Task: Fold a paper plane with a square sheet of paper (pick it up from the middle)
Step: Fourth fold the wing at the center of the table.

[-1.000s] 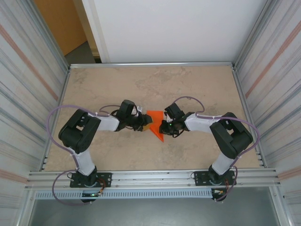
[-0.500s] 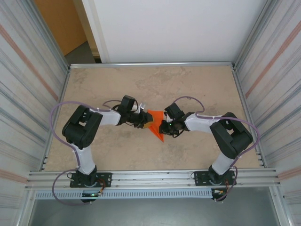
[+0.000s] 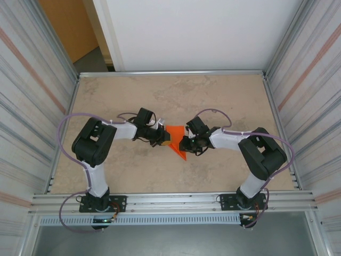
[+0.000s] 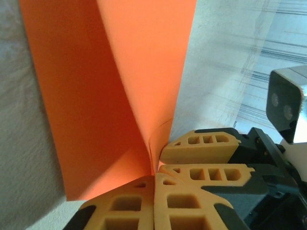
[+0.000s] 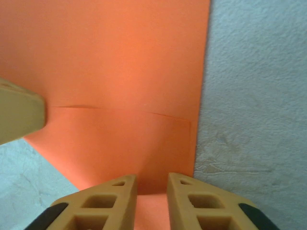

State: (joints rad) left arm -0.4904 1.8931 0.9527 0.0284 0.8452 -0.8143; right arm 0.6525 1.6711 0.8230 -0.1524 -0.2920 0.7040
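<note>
The orange sheet of paper [image 3: 178,148] lies mid-table, folded into a pointed triangle with creased layers, its tip toward the near edge. My left gripper [image 3: 163,137] meets it from the left. In the left wrist view that gripper [image 4: 154,176] is shut, pinching a raised fold of the paper [image 4: 120,72] at its edge. My right gripper [image 3: 184,143] comes in from the right. In the right wrist view its jaws [image 5: 152,179] stand a little apart over the paper [image 5: 120,62], with orange showing in the gap. A left fingertip [image 5: 19,115] touches the paper's far side.
The beige table [image 3: 170,96] is fenced by metal rails, with corrugated walls [image 3: 32,106] on both sides. The two grippers sit almost tip to tip; the right fingers [image 4: 206,143] show just beside the left ones.
My left gripper has closed on the paper's fold and its arm has shifted slightly. The right jaws have parted a little. The paper stays in place.
</note>
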